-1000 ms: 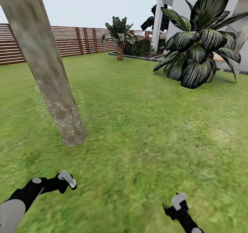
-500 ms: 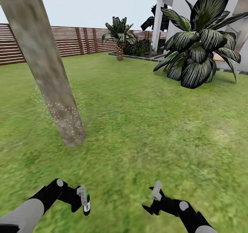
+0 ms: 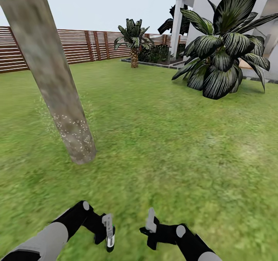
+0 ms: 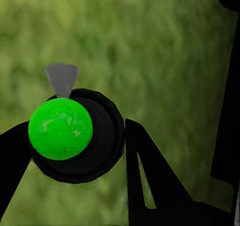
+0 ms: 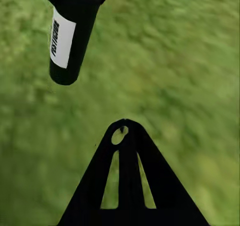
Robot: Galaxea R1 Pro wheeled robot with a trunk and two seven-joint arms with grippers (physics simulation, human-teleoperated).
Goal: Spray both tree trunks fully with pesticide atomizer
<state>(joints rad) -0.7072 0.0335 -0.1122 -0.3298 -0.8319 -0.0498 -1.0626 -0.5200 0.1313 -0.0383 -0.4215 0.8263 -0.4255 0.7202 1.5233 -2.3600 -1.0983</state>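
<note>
Left gripper [image 3: 109, 234] clamps the pesticide atomizer [image 4: 75, 133]; right gripper [image 3: 151, 223] apparently empty, fingers' gap unclear — nozzle should aim higher up the speckled tree trunk [image 3: 50, 75].

Both arms swing inward toward 6 o'clock in the head view: the left hand [image 3: 108, 234] comes from about 8 o'clock to just left of centre, the right hand [image 3: 150, 222] from 5 o'clock to just right of it. The two hands now sit near each other, and the pesticide atomizer [image 3: 109, 230] in the left hand hangs upright over the grass.
</note>
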